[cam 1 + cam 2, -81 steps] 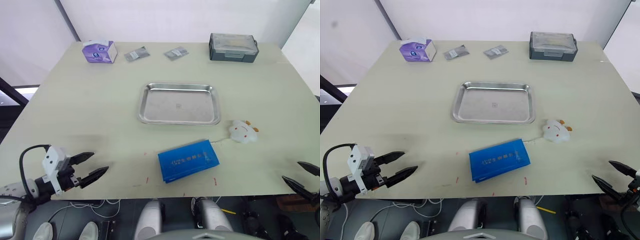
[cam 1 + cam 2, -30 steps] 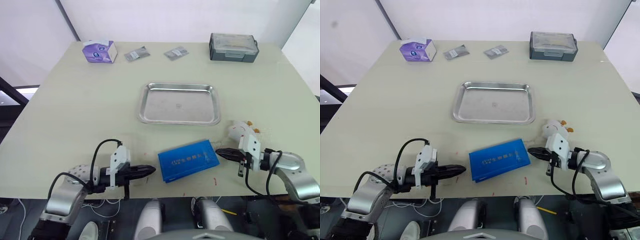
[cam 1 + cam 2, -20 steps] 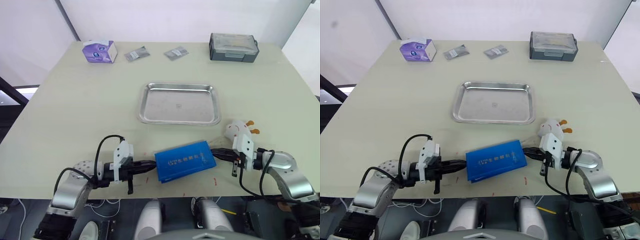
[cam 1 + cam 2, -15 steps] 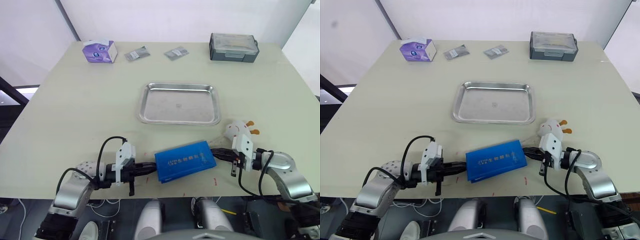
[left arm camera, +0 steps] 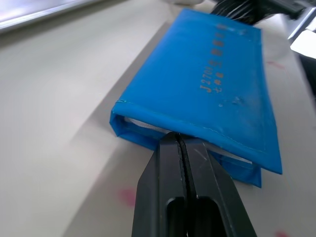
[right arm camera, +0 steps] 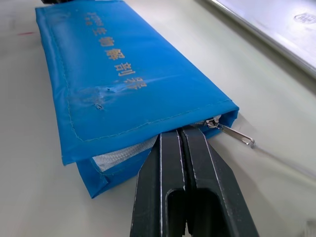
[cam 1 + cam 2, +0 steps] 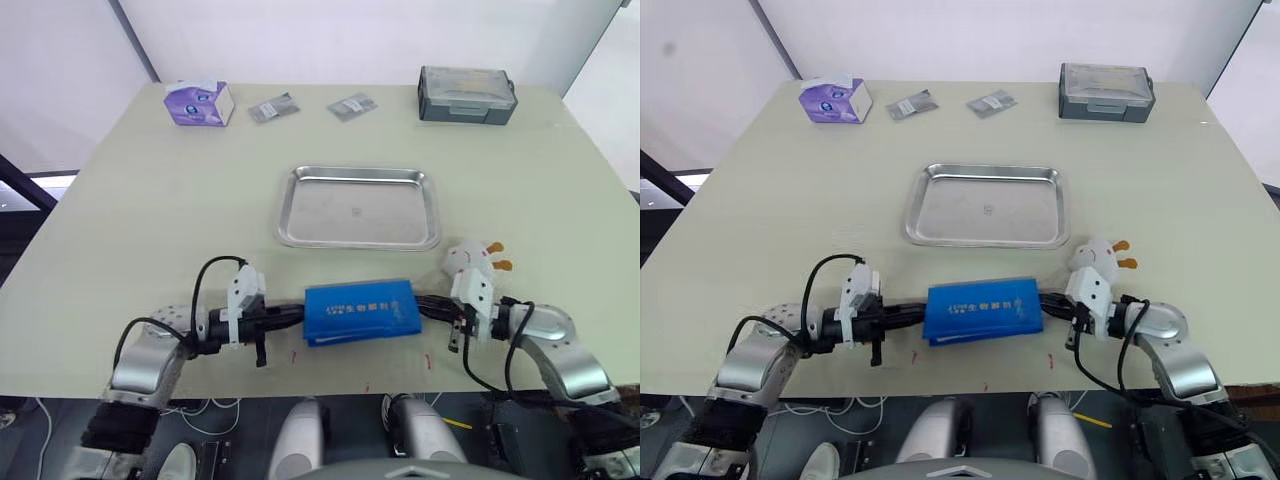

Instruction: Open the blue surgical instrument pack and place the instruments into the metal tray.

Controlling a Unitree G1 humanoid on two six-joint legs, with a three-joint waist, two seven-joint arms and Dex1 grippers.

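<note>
Lying flat near the front edge of the table (image 7: 150,200), the blue surgical instrument pack (image 7: 361,311) sits directly between the two grippers, its long sides roughly parallel to that edge. The left gripper (image 7: 294,316) meets the pack's left short end; in the left wrist view its two black fingers (image 5: 170,163) are pressed together with no gap, their tips at the end fold of the pack, where a strip of white lining shows under the blue cover. Whether any fabric is pinched between them cannot be told. The right gripper (image 7: 428,306) meets the opposite short end. In the right wrist view its fingers (image 6: 173,148) are likewise pressed together, tips against the pack's open seam just beside the small metal zipper pull (image 6: 232,132), which lies on the table at the pack's corner. White lining shows at that end too. No instruments are visible outside the pack.

The metal tray (image 7: 292,215) lies beyond the pack toward the table centre, near it but apart. A small white toy (image 7: 468,255) with orange parts rests just behind the right gripper. At the far edge stand a purple tissue box (image 7: 199,102), two small grey packets (image 7: 272,108) and a grey lidded box (image 7: 467,94).
</note>
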